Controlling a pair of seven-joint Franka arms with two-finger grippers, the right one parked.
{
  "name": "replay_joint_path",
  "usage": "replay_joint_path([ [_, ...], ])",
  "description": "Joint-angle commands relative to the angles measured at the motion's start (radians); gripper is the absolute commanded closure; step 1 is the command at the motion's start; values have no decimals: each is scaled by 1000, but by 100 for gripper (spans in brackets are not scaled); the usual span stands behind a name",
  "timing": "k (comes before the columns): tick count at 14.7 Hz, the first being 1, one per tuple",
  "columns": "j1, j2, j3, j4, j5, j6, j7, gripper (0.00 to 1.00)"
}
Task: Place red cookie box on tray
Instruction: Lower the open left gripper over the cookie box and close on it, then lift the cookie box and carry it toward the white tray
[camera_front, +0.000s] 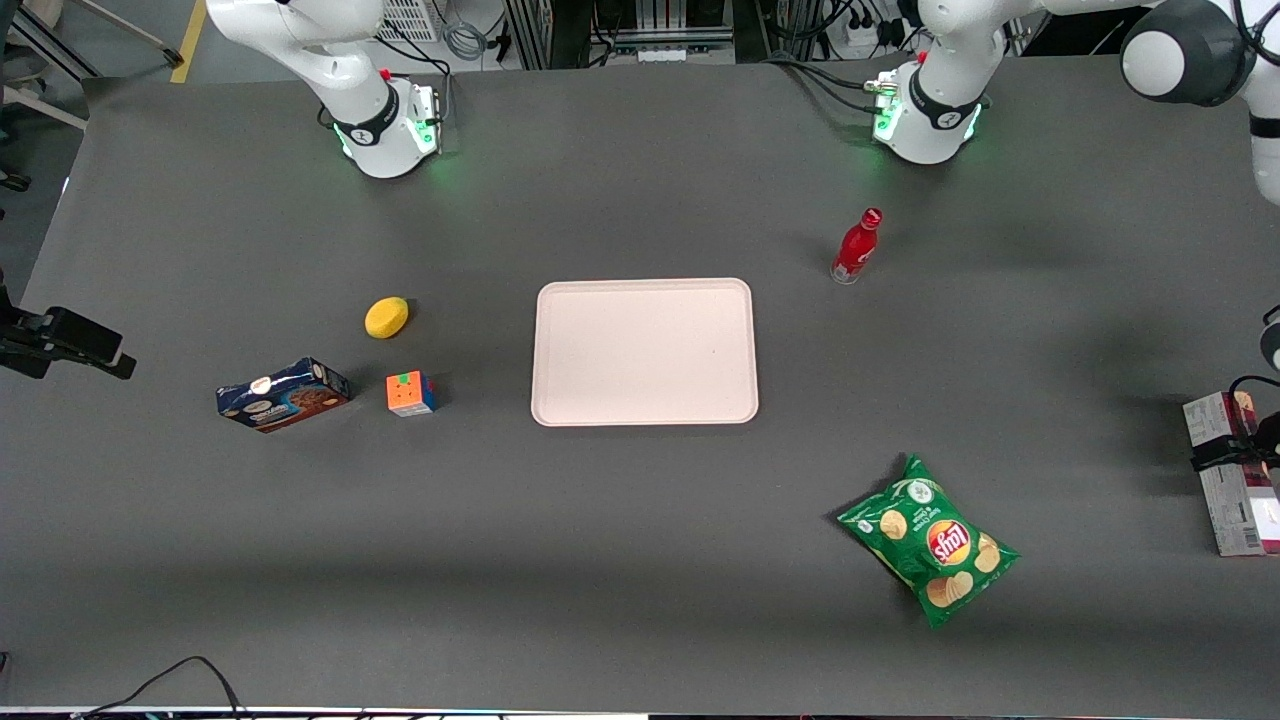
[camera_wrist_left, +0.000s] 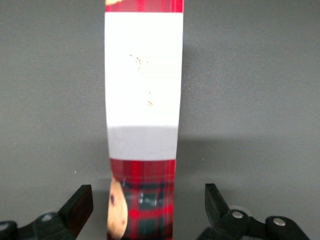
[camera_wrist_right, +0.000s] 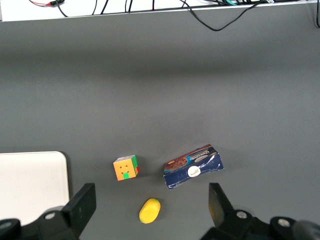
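In the front view the claw (camera_front: 1262, 450) sits over the red cookie box (camera_front: 1232, 480) at the working arm's end of the desk (camera_front: 640, 560), well apart from the tray (camera_front: 645, 352).

In the left wrist view the claw (camera_wrist_left: 149, 207) is spread wide, its fingers (camera_wrist_left: 80, 205) flanking the red cookie box (camera_wrist_left: 143, 100) without touching.

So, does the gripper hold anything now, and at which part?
Nothing is held: the gripper is open, its fingers apart from both sides of the red cookie box.
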Motion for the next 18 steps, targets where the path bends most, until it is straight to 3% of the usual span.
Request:
replay_joint_path([
  [1,-7,8,1,6,9,26,-18,2],
  [2,-7,8,0,7,10,26,-18,24],
  [3,-7,8,-2,7,12,25,-16,38],
  [6,-9,8,-2,9,19,22,2,56],
  [9,-12,4,-12,10,22,23,2,95],
  [10,-14,-2,-15,12,28,20,5,100],
  [12,-21,-42,-18,18,71,-9,16,100],
  [18,-72,-322,-83,55,174,-375,-24,100],
])
